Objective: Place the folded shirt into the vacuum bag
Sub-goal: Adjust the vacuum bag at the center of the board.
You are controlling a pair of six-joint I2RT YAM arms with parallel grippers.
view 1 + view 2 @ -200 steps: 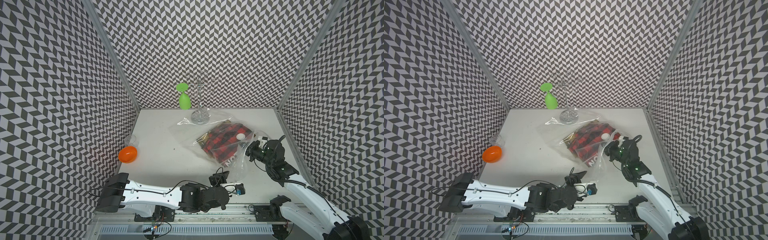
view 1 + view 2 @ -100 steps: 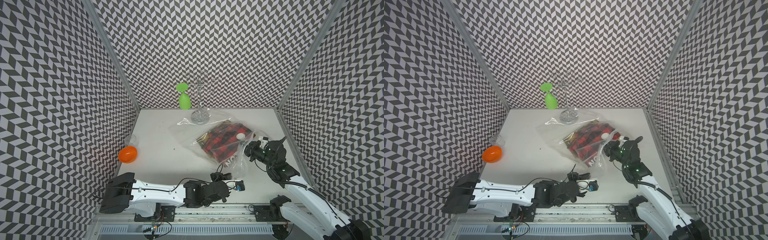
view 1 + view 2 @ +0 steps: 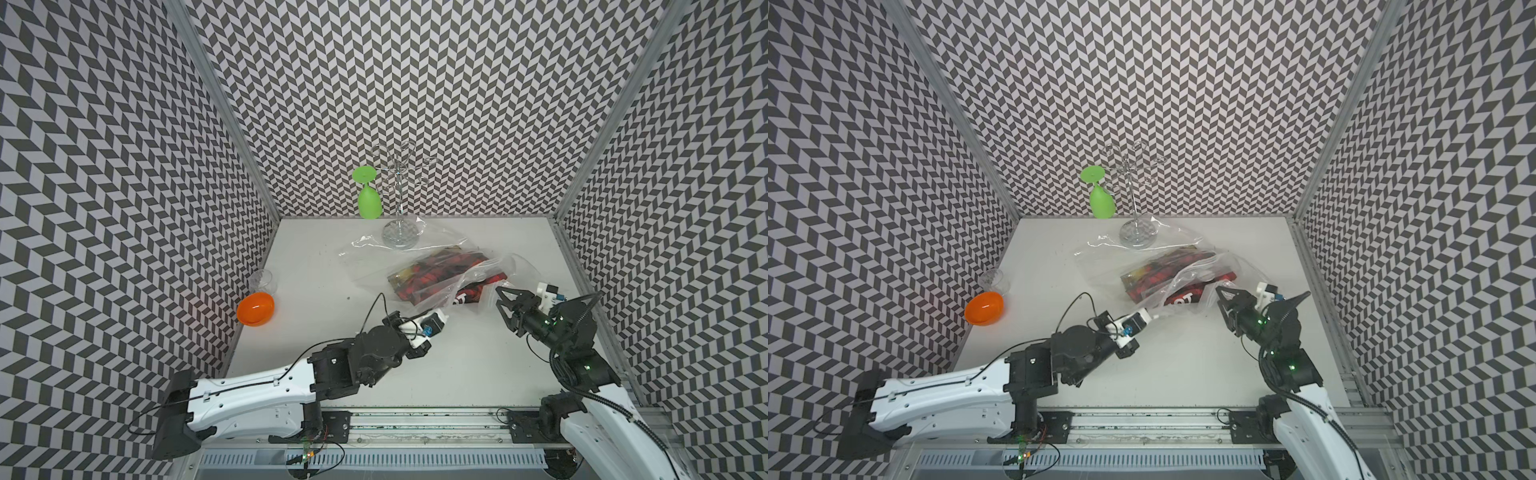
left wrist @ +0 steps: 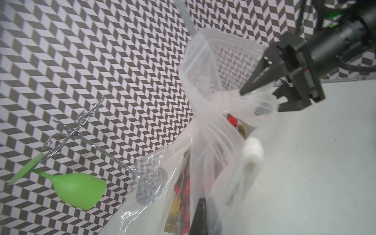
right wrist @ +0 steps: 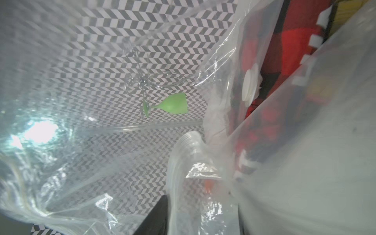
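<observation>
Plastic of the vacuum bag [image 3: 374,257] blurs the folded shirt [image 3: 436,270] and half hides the left pincer [image 3: 444,318], clamped on its edge; the right pincer [image 3: 500,301] stands parted.

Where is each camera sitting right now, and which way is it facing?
Top views: high above the table's front, looking down toward the back wall; left gripper and right gripper both show.
Left wrist: on the left arm, facing the vacuum bag and the right gripper; own dark fingertip shows.
Right wrist: against the bag, looking through plastic at the shirt; own finger shows.
Shared: both wrist views catch the green glass.
</observation>
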